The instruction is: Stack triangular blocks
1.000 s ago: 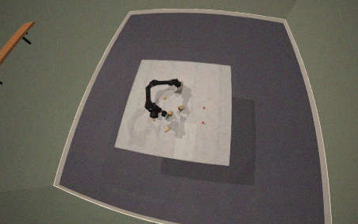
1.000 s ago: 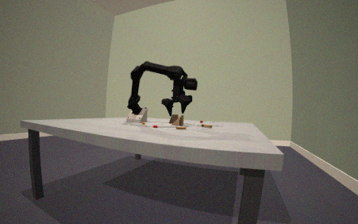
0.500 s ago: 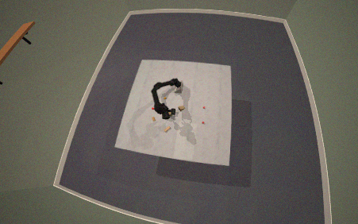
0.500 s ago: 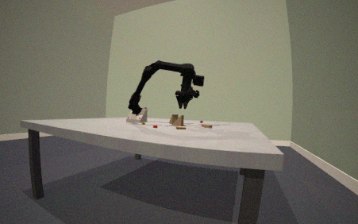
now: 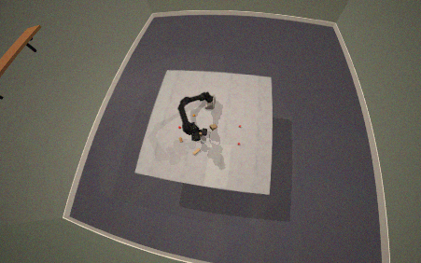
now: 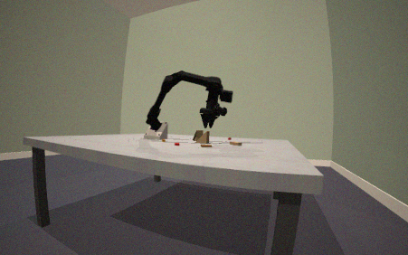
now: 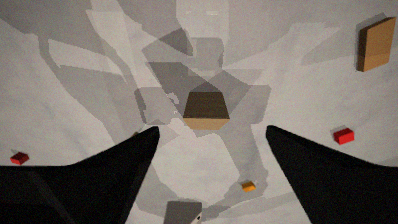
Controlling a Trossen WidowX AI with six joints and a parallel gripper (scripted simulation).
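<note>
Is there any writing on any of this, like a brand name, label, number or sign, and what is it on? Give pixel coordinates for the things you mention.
None that I can read.
Black robot arm [image 5: 182, 109] [image 6: 162, 99]: no legible lettering.
White table [image 5: 249, 103] [image 6: 113, 151] [image 7: 30, 115]: no lettering visible.
Wooden blocks and small red pieces: too small or blurred to rule out tiny marks.

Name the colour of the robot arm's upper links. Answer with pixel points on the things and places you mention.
Black; the arm [image 5: 182, 108] [image 6: 194, 78] shows this best in the exterior view, against the pale green wall [image 6: 271, 54].
</note>
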